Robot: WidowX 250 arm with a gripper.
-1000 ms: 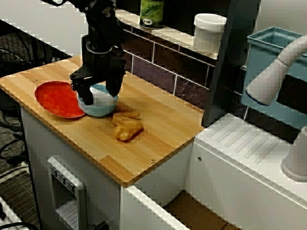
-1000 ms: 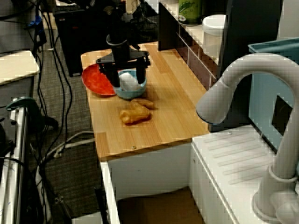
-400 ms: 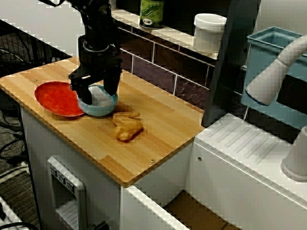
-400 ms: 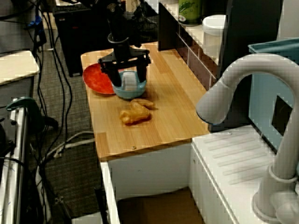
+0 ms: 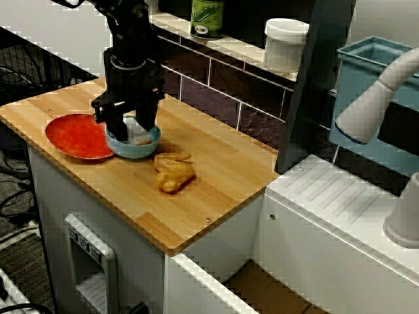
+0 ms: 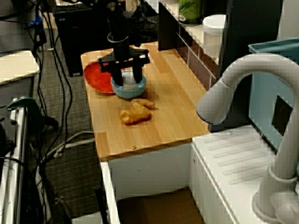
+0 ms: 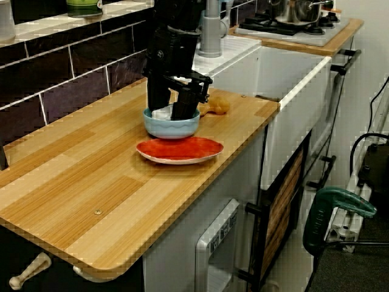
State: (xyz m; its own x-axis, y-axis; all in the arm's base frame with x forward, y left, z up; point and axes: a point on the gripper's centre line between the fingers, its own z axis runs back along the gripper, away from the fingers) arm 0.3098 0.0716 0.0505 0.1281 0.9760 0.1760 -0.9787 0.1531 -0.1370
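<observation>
My black gripper [image 5: 131, 127] reaches straight down into a light blue bowl [image 5: 133, 150] on the wooden counter [image 5: 216, 190]. Its two fingers stand narrow inside the rim, against the sides of a white object [image 6: 128, 84] lying in the bowl. The view from the counter's far end shows the gripper [image 7: 169, 108] and the white object [image 7: 161, 113] the same way. A red plate [image 5: 73, 136] touches the bowl's left side. A golden-brown piece of food [image 5: 173, 173] lies just right of the bowl.
A tiled ledge behind the counter carries a green can [image 5: 207, 16] and a white tub [image 5: 285, 42]. A dark post [image 5: 314, 85], a teal bin [image 5: 370, 62] and a grey tap [image 5: 376, 98] over a white sink stand to the right.
The fingers have narrowed from a wider spread inside the bowl's rim to a narrow stance around the white object. The gripper barely moved.
</observation>
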